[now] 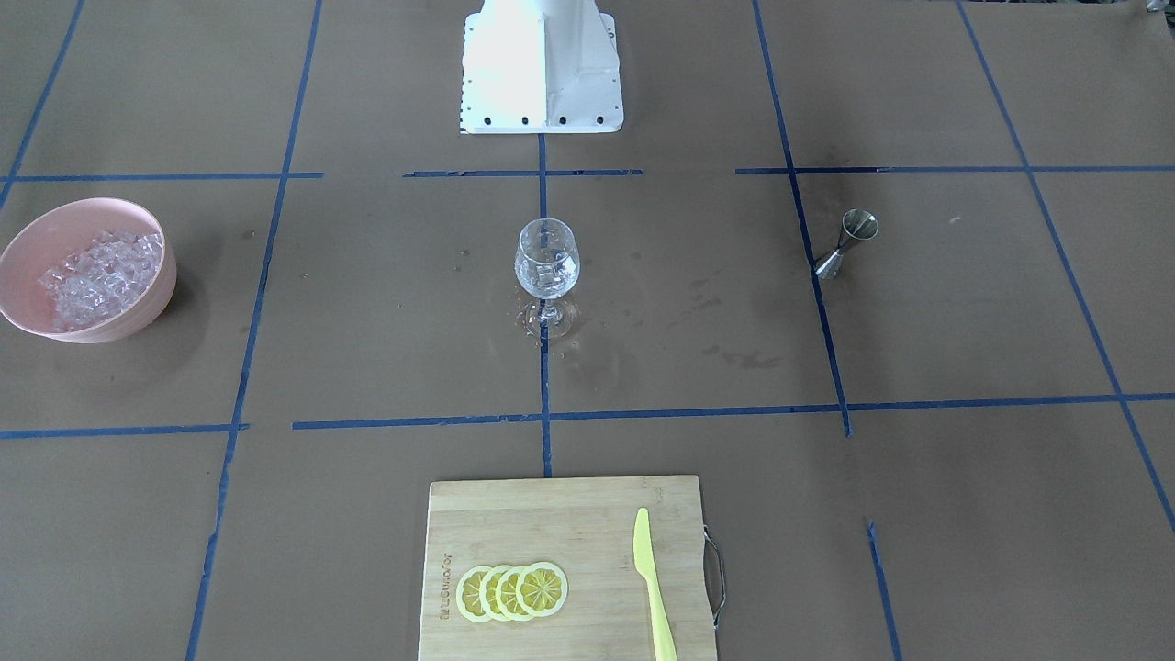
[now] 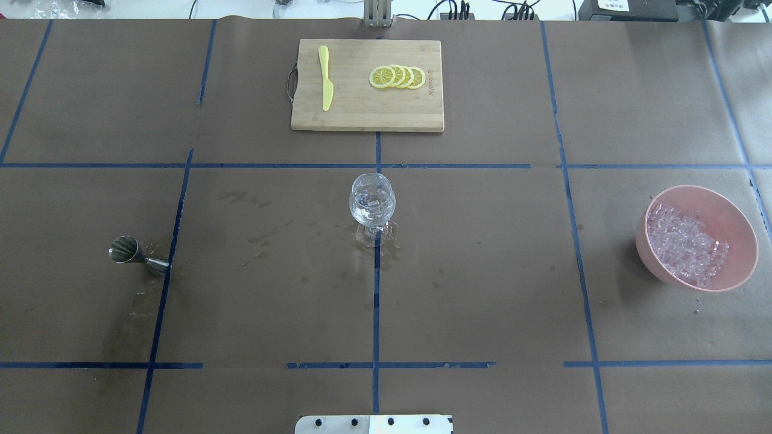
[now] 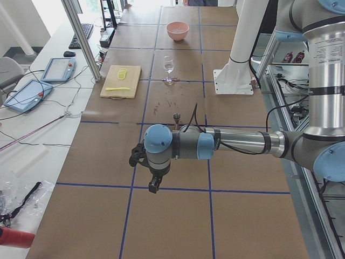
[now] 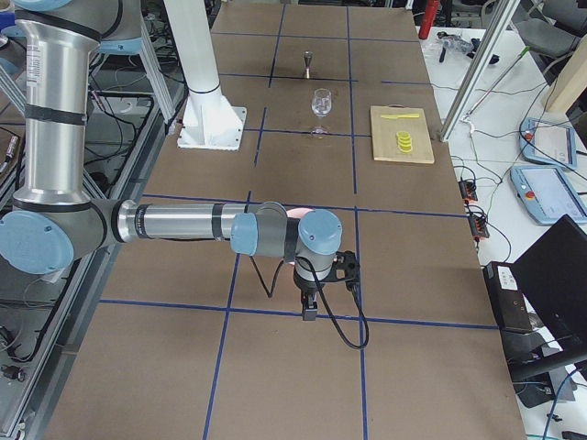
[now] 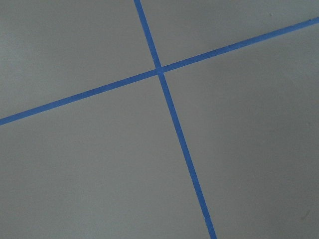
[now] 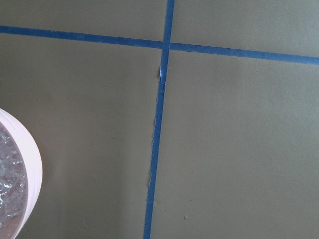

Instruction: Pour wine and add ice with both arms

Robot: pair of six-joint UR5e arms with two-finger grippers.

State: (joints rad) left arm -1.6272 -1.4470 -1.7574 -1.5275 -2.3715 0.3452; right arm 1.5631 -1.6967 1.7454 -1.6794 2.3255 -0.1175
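Note:
A stemmed glass (image 1: 547,262) (image 2: 373,202) stands at the table's centre with clear ice cubes inside; I cannot make out the wine in it. More ice (image 2: 687,244) fills a pink bowl (image 1: 138,317) (image 2: 643,241) on the robot's right. A steel jigger (image 2: 136,256) stands on the robot's left. My left gripper (image 3: 153,186) hangs over bare table, seen only in the exterior left view, so I cannot tell whether it is open or shut. My right gripper (image 4: 310,307) hangs beside the bowl (image 6: 31,169), seen only in the exterior right view; I cannot tell its state either.
A wooden cutting board (image 2: 356,114) at the far edge carries lemon slices (image 2: 397,77) and a yellow knife (image 2: 326,84). Wet marks (image 2: 386,238) surround the glass foot. The white robot base (image 1: 542,69) stands at the near edge. Blue tape lines grid the brown paper.

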